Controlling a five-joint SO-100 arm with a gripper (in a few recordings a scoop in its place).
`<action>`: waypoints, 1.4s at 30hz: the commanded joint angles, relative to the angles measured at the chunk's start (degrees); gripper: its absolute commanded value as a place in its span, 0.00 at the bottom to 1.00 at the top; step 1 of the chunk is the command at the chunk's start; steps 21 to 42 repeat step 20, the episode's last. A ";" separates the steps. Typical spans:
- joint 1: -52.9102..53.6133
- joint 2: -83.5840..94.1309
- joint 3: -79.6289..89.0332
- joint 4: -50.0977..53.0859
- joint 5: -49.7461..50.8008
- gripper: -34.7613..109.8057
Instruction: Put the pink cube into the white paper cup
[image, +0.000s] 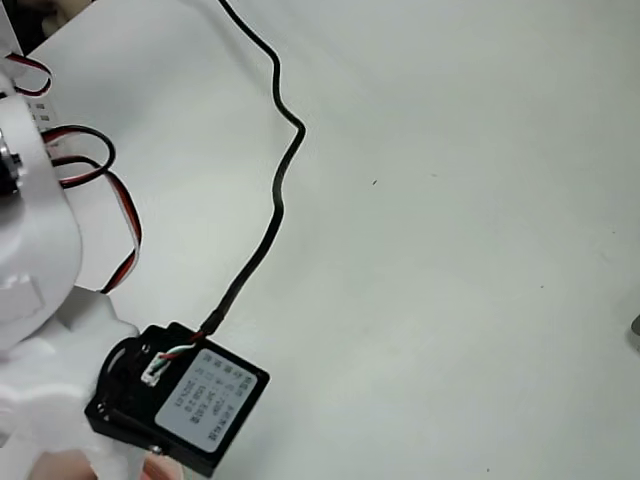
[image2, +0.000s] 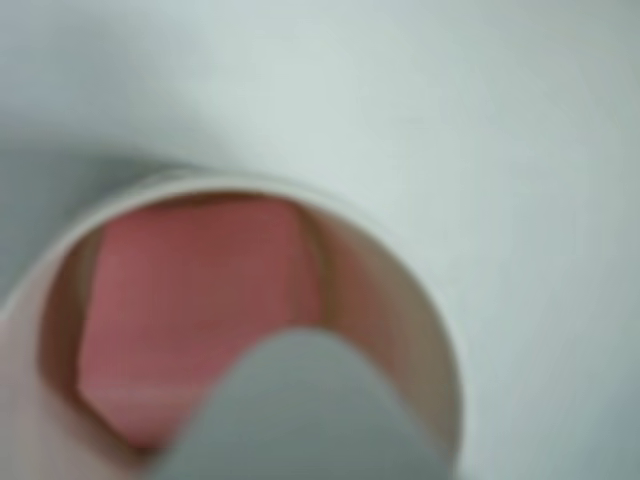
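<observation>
In the wrist view the pink cube (image2: 190, 320) lies inside the white paper cup (image2: 400, 290); one blurred fingertip (image2: 300, 410) covers it partly, and I cannot tell the pincer's state.

We see the white arm (image: 35, 260) at left on the white table (image: 450, 250). Its black camera module (image: 180, 410) sits lower right of the arm. A black cable (image: 275, 190) runs up from the module.
</observation>
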 joint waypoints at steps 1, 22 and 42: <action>0.09 3.78 -4.31 0.70 -1.49 0.57; -2.29 12.22 0.00 2.20 -2.29 0.57; -2.29 12.22 0.00 2.20 -2.29 0.57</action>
